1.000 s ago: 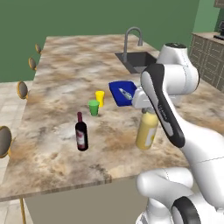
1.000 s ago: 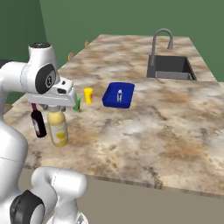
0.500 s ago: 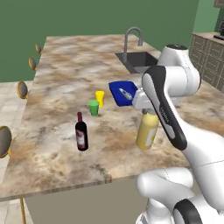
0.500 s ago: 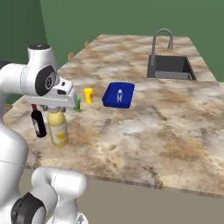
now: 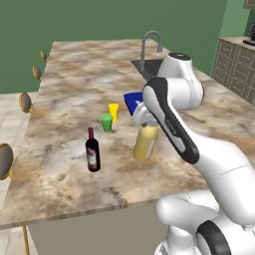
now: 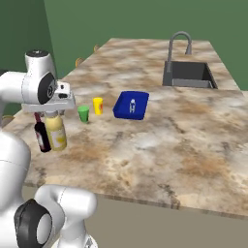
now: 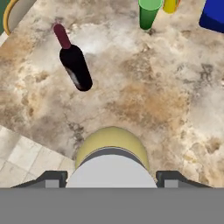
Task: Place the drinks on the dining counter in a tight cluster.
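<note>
Tool (image 7: 112,177): set over the grey cap of the yellow bottle (image 5: 145,143), one finger either side; it grips.
Yellow bottle: centre of the left base view, tilted, base a little off the counter (image 5: 74,84).
Wine bottle (image 5: 92,151): upright, left of the yellow bottle, apart from it.
Blue tray (image 6: 131,105): mid-frame in the right base view, holds a small clear water bottle (image 6: 132,104) lying flat.
Green cup (image 6: 84,114) and yellow cup (image 6: 98,105): side by side, left of the tray; contents unclear.
Sink (image 6: 189,74): upper right, set into the counter.
</note>
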Motion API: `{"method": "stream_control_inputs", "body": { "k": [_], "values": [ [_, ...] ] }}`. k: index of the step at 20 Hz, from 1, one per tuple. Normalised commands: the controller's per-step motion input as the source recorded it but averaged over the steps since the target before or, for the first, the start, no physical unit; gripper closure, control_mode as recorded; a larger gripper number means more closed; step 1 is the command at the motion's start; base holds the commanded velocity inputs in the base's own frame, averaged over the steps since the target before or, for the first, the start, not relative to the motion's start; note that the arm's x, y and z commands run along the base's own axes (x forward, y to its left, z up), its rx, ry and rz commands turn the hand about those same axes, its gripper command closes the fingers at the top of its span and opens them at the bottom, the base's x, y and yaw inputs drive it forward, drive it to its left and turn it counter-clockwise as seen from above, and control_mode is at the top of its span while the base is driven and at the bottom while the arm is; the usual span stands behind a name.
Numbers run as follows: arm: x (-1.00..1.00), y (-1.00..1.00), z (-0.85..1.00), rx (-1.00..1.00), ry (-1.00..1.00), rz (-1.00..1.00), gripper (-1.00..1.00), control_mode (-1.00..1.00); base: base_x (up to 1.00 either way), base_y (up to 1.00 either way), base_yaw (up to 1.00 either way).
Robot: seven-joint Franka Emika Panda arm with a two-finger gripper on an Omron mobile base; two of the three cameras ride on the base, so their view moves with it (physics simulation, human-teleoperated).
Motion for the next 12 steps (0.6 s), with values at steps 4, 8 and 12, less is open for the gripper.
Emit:
{"method": "stream_control_inputs", "body": {
  "k": [4, 8, 12],
  "values": [
    [0.36, 0.03, -0.10, -0.08, -0.03, 0.21, 1.00, -1.00, 0.00, 0.00, 0.00],
    [0.06, 0.00, -0.14, -0.01, -0.01, 0.26, 1.00, -1.00, 0.00, 0.00, 0.00],
    [0.27, 0.05, -0.57, 0.00, -0.05, 0.24, 1.00, -1.00, 0.00, 0.00, 0.00]
  ]
}}
